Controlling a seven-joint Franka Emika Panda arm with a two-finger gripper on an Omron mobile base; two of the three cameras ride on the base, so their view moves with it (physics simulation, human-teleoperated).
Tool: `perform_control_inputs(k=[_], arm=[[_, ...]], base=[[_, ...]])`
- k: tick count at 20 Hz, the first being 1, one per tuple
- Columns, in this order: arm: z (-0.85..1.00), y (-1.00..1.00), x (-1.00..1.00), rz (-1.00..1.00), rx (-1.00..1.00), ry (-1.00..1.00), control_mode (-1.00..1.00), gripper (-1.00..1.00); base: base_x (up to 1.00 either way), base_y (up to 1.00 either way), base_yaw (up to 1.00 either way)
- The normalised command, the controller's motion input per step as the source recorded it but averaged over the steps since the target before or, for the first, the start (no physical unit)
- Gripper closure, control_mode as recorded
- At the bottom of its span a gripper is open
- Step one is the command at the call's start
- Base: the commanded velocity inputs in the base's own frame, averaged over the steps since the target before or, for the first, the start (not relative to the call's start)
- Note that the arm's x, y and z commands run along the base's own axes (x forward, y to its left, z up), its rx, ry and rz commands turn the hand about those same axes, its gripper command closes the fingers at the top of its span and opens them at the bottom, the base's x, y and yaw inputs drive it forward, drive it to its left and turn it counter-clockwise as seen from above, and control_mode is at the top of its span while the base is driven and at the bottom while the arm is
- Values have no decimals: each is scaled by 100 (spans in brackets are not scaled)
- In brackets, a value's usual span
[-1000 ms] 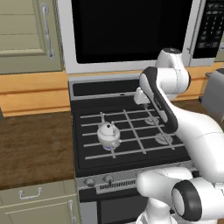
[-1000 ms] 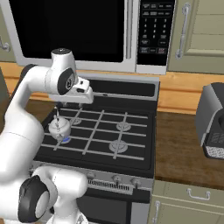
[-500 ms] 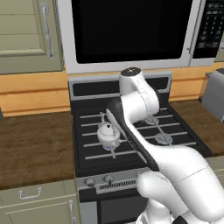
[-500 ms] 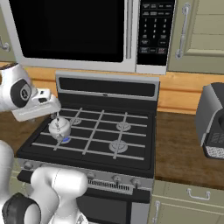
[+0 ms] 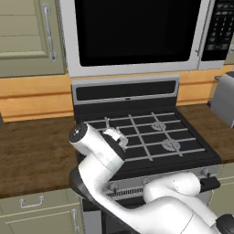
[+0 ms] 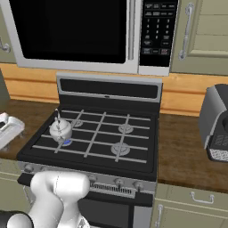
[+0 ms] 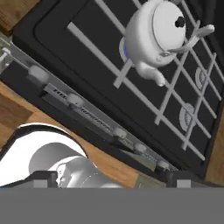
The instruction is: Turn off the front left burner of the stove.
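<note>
The stove is a black gas range with pale grey grates. A white kettle stands on the front left burner, where a faint blue glow shows under it. In the left base view my arm covers that burner. The silver front strip carries small round knobs; the leftmost knob is at the strip's end. My gripper hangs above the stove's front left corner, open and holding nothing, well clear of the knobs. Its white hand shows at the picture's left edge.
A big microwave hangs above the stove. A grey coffee machine stands on the right wooden counter. The left counter lies beside my arm. Cabinet drawers run below both counters.
My arm has swung from over the stove's right back to its front left and come lower. The kettle has not moved.
</note>
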Motion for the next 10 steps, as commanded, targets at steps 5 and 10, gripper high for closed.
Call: perform_control_inputs(k=[5,10], arm=[[-80,99,-38,18,-32,0,-100,-100],[-83,47,-18,11,-22,-12,-100,-100]], base=[[0,0,0],[0,0,0]])
